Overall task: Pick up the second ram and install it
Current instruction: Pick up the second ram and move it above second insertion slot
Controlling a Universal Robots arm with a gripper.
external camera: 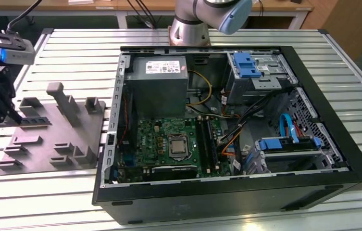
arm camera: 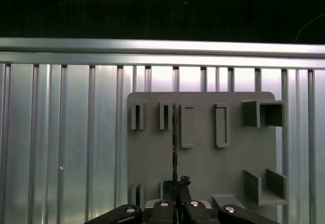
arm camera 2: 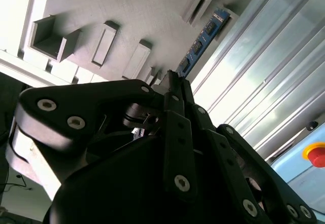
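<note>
The second ram (external camera: 35,120) is a thin dark strip with small chips held on edge above the grey fixture block (external camera: 56,137) at the exterior view's left. My gripper (external camera: 14,117) is at the strip's left end, just above the block. In the second wrist view the fingertips (arm camera 2: 171,79) close together on the near end of the ram (arm camera 2: 203,36), which runs away from them along the block's edge. The first wrist view shows the ram (arm camera: 174,137) edge-on as a thin line leading into my gripper (arm camera: 177,183), which is shut on it.
An open computer case (external camera: 232,190) lies to the exterior view's right of the block. Inside it are the motherboard (external camera: 168,144) and its long black memory slots (external camera: 204,139). Cables, drive bays and a power supply (external camera: 160,84) crowd the case. The arm's base (external camera: 190,26) stands behind it.
</note>
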